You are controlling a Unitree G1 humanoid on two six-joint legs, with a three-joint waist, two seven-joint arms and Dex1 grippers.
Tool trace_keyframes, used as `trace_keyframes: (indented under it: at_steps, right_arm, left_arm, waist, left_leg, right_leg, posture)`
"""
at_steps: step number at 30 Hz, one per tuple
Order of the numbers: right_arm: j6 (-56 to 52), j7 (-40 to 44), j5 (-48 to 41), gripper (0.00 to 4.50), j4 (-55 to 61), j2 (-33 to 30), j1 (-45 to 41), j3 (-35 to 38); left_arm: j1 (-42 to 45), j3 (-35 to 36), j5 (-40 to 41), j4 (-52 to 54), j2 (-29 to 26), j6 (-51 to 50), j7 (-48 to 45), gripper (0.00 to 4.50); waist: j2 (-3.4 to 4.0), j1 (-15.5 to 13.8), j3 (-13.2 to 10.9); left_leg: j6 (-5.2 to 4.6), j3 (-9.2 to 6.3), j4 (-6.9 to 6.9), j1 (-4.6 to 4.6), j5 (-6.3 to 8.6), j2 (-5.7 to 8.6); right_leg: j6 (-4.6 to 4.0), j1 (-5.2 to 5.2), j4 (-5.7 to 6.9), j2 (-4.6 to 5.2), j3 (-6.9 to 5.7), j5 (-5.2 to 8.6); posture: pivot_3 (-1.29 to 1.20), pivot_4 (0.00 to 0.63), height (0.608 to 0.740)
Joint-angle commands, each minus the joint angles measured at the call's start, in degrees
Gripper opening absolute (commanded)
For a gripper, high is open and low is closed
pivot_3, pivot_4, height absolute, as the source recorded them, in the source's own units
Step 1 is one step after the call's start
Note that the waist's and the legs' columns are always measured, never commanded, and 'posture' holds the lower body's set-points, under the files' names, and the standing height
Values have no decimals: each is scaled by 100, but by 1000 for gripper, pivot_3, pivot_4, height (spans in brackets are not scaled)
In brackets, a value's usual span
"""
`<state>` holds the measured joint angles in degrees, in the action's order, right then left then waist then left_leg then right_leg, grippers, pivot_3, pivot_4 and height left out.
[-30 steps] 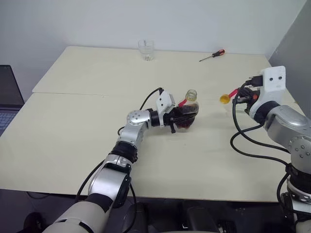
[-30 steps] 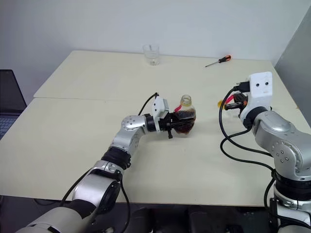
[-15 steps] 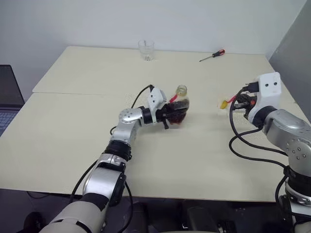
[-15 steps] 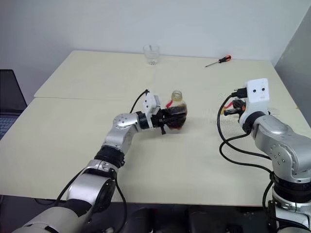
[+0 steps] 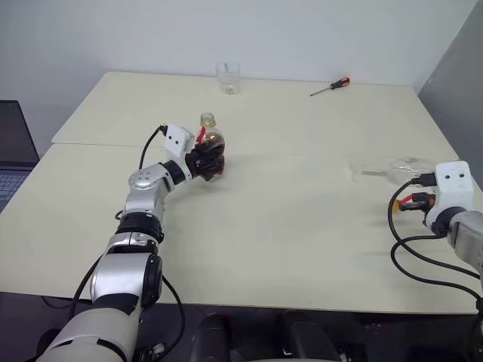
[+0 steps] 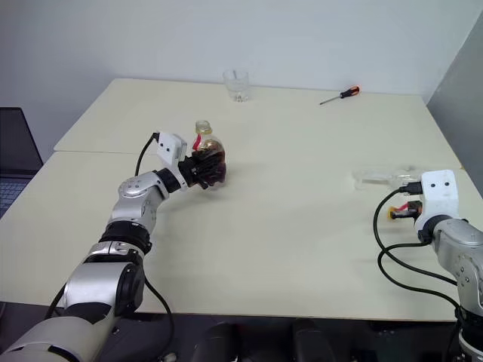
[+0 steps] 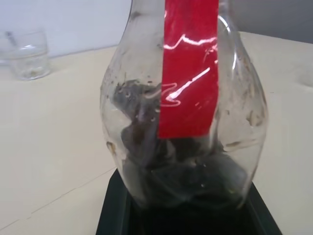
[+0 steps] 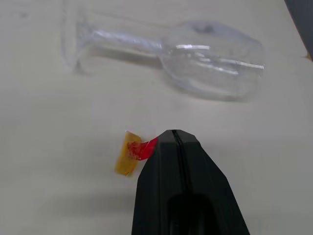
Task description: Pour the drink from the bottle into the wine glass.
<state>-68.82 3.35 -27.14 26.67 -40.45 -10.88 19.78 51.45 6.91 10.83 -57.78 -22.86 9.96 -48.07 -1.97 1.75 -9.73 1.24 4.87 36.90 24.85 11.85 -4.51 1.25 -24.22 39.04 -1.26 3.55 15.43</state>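
- We see the left claw (image 5: 205, 160) pinching the bottle (image 5: 209, 148) by its round body; the black fingers hide much of the lower body in the head views.
- The bottle is held upright over the left half of the desk (image 5: 287, 226). We cannot tell whether its base touches the surface.
- Its neck is open, with no cap on it. A red label strip (image 7: 188, 68) runs down the clear body.
- The drink (image 7: 181, 171) is dark brown and fills only the lower part of the bottle.
- The wine glass (image 8: 195, 56) lies on its side near the right edge of the desk. It is clear and hard to make out in the head views.
- The right claw (image 8: 172, 142) is pressed together on the red strap of the yellow cap (image 8: 127, 152), just beside the lying glass.
- A short tumbler (image 5: 227, 77) and a screwdriver (image 5: 330, 86) lie at the far edge.
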Motion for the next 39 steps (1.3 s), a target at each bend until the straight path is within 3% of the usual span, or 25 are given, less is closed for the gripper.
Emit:
trace_keyframes:
  at_steps: [1, 4, 7, 18, 22, 26, 31, 34, 38, 39]
  right_arm:
    - [178, 277, 89, 0, 47, 19, 102, -185]
    - [265, 299, 209, 0, -46, 136, 128, -242]
    - [248, 386, 285, 575, -53, 140, 41, -305]
    - [34, 1088, 213, 4495, 51, -246, -23, -285]
    - [-108, 1555, 3, 4500, 210, -673, -276, -194]
    - [-20, 1940, -394, 4500, 537, -716, -839, -153]
    - [-71, 2440, -1158, 4500, 1448, -445, -1369, -865]
    - [113, 2388, -1397, 4500, 1590, 48, -1669, -1173]
    - [355, 2178, -1148, 4500, 1429, 506, -1904, -1673]
    - [428, 2150, -1035, 4500, 1356, 529, -1902, -1809]
  left_arm:
    - [193, 92, -20, 76, -61, 209, 114, 760]
    - [176, 112, -43, 64, -78, 200, 218, 760]
    - [127, 146, -64, -8, -136, 177, 330, 760]
    - [-83, 217, -53, -116, -292, 213, 616, 760]
    - [-103, 266, -80, -188, -331, 227, 734, 760]
    - [-79, 319, -146, -351, -429, 302, 1020, 760]
    - [-89, 471, -88, -493, -650, 288, 1208, 760]
    - [-86, 501, -92, -604, -690, 277, 1303, 760]
    - [-167, 597, -77, -695, -685, 290, 1419, 760]
    - [-212, 657, -27, -706, -681, 280, 1451, 1110]
  waist:
    - [0, 0, 0]
    - [0, 0, 0]
    - [0, 0, 0]
    - [0, 1, 0]
    - [0, 10, 0]
    - [1, 30, 1]
    - [-2, 47, 2]
    - [-6, 51, 2]
    - [-12, 30, 6]
    - [-17, 18, 9]
  left_leg:
    - [0, 0, 0, 0, 0, 0]
    - [0, 0, 0, 0, 0, -1]
    - [1, 4, 0, 1, 0, 0]
    - [1, 5, 0, 0, 0, 0]
    - [1, 5, 3, -1, 0, -1]
    - [1, 3, 2, -8, 0, -3]
    - [1, -4, -2, -9, 0, -9]
    - [1, -5, -1, -7, 0, -12]
    - [1, -2, 7, -6, 0, -4]
    - [1, 1, 8, -6, 0, -4]
  right_leg:
    - [0, 0, 0, 0, -1, 0]
    - [0, 0, 1, -2, -2, 0]
    - [0, 0, 0, 0, -1, 0]
    - [-1, 1, 1, 0, -3, 0]
    - [-1, 1, 4, 0, -2, -1]
    - [-1, 3, 7, -5, 0, -1]
    - [-1, 3, 7, -13, -2, -1]
    - [-2, 3, 6, -14, -6, -1]
    - [0, 5, 8, 0, -6, -3]
    - [-1, 5, 7, 1, -7, -4]
  posture:
    - [0, 150, 740]
    - [0, 150, 740]
    - [0, 150, 740]
    - [0, 150, 740]
    - [0, 150, 740]
    - [0, 150, 740]
    - [0, 150, 740]
    - [0, 150, 740]
    - [0, 150, 740]
    - [0, 150, 740]
